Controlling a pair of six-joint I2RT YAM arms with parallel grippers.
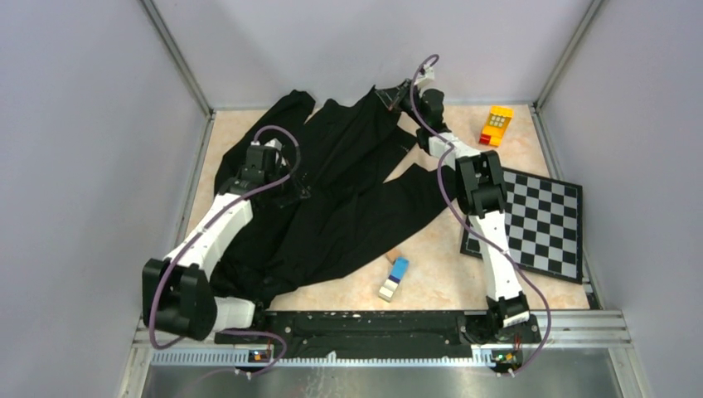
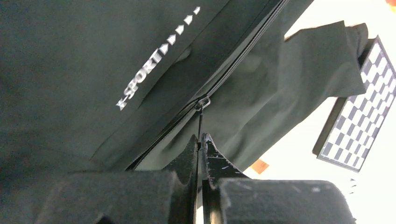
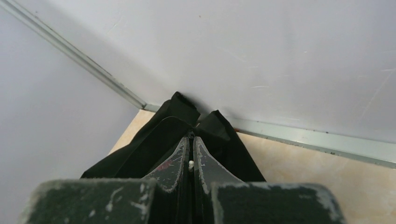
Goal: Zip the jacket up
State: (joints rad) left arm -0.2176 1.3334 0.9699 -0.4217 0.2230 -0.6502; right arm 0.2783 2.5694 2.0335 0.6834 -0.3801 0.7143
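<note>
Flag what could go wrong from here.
The left tool pinches only the thin black zipper pull at its tips; it may slip out. Folds of the rumpled black fabric jacket beside the small metal slider could jam it. The right tool grips the jacket's end near the grey back wall; little room to tension.

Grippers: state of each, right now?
Left gripper: jaws closed on the zipper pull.
Right gripper: jaws closed, pinching the edge of the jacket.
</note>
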